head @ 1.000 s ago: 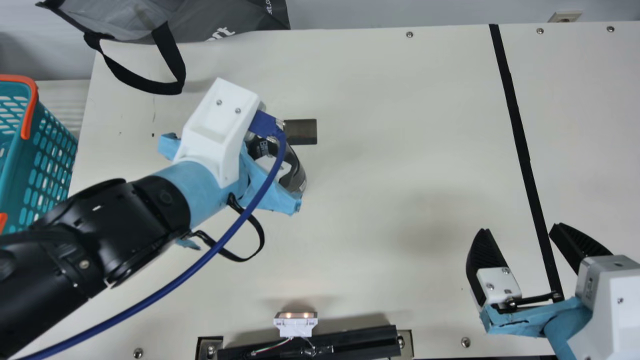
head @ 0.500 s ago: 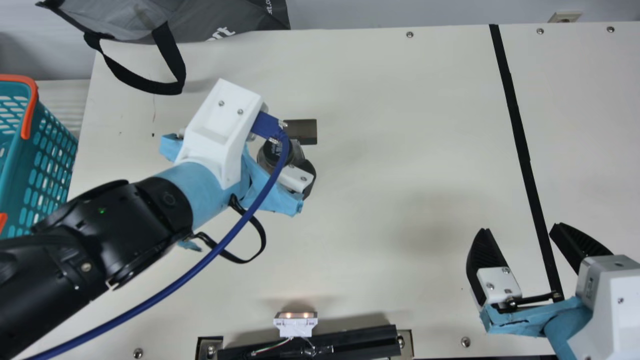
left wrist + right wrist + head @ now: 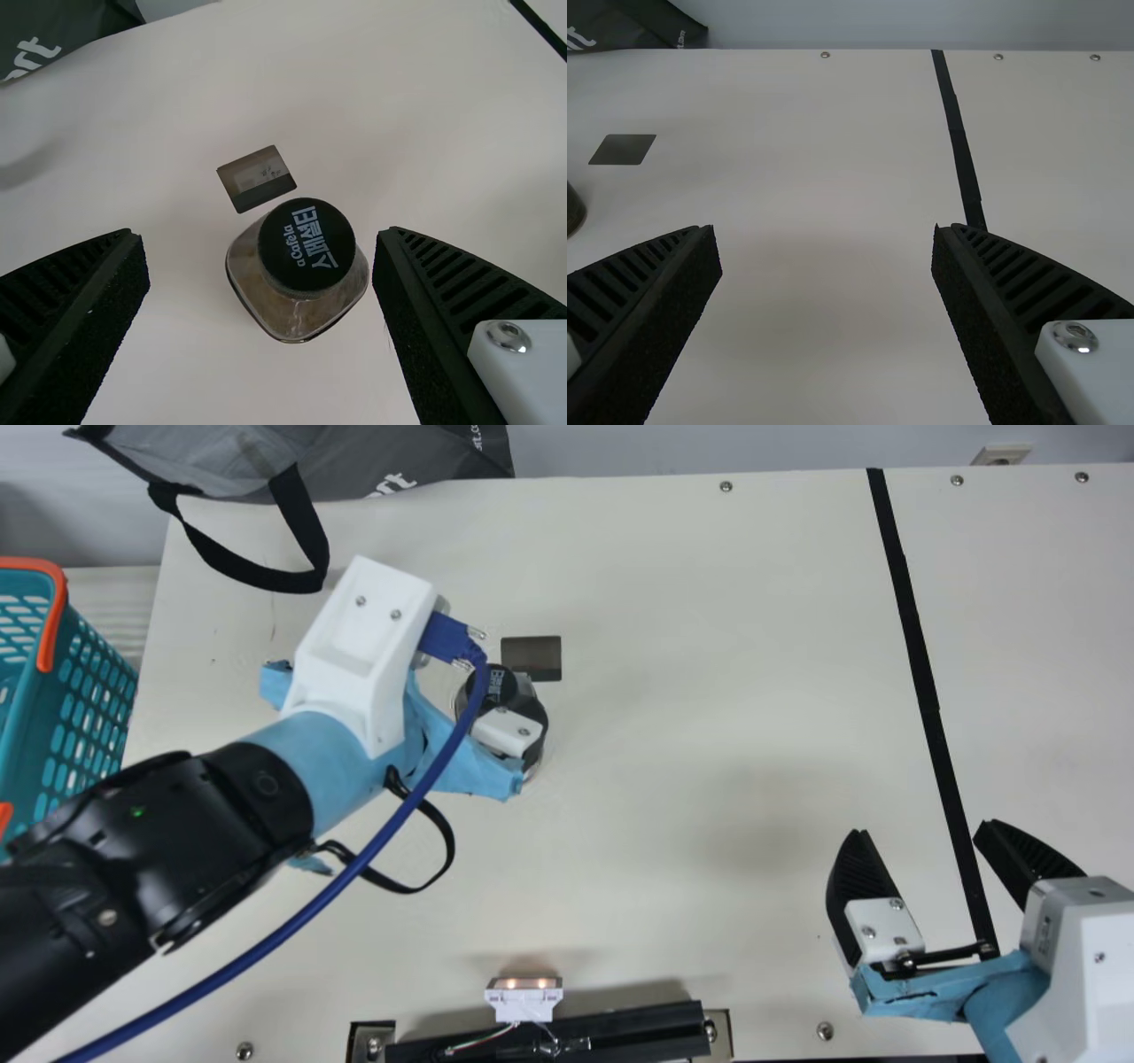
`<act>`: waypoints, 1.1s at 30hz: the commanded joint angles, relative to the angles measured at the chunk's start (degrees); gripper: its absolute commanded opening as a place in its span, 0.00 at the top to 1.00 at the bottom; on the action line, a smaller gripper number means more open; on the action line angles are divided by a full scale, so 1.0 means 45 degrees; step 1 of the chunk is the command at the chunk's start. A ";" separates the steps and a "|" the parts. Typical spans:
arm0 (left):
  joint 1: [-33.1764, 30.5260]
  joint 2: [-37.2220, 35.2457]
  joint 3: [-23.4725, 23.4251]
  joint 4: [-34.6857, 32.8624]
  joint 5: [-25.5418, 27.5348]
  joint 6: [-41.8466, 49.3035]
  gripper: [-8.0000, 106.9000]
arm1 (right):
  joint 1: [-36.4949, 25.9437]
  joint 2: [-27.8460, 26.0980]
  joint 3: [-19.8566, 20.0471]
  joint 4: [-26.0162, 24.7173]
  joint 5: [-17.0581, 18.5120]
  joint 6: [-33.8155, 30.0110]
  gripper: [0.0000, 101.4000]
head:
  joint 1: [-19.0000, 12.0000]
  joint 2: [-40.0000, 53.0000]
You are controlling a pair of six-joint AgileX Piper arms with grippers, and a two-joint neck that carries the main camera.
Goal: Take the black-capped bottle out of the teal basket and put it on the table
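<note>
Left claw (image 3: 507,731) gapes near the bottle (image 3: 288,319), its black cap (image 3: 306,245) white-lettered.

open table (image 3: 673,691) between bottle (image 3: 502,682) and right gripper (image 3: 921,829), left arm (image 3: 168,824) barring the teal basket (image 3: 40,700) side

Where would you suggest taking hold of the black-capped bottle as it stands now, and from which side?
I would come from straight above with the open left pincer and grip the round black cap across its sides. The bottle stands upright, cap on top; a round cap should suit any turn, while the wider, cornered body may need lining up.
</note>
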 commanded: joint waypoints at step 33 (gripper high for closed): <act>0.1527 -0.4649 0.2323 0.5079 0.0076 -0.4570 0.00 | 0.0000 0.0000 0.0000 -0.0026 0.0018 0.0000 0.10 | -0.0047 0.0105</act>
